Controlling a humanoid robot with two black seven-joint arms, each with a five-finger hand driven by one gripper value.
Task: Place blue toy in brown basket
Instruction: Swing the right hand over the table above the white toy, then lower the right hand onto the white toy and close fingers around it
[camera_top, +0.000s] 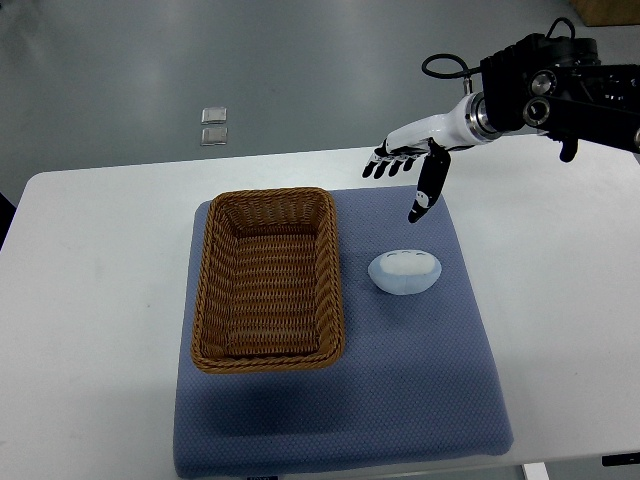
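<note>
Right hand (408, 168) open, fingers spread, holding nothing, above the mat's (440, 400) far edge; toy (405, 271) lies beside the basket (267, 279).

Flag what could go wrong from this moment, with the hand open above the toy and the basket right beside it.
1. The blue toy looks rounded and smooth, so the open right hand, hovering beyond it, might pinch it off-centre and squirt it across the blue mat.
2. The brown basket stands close beside the toy; fingers closing on that side could knock its rim and shift it.
3. A low carry might catch the toy on the basket wall.
</note>
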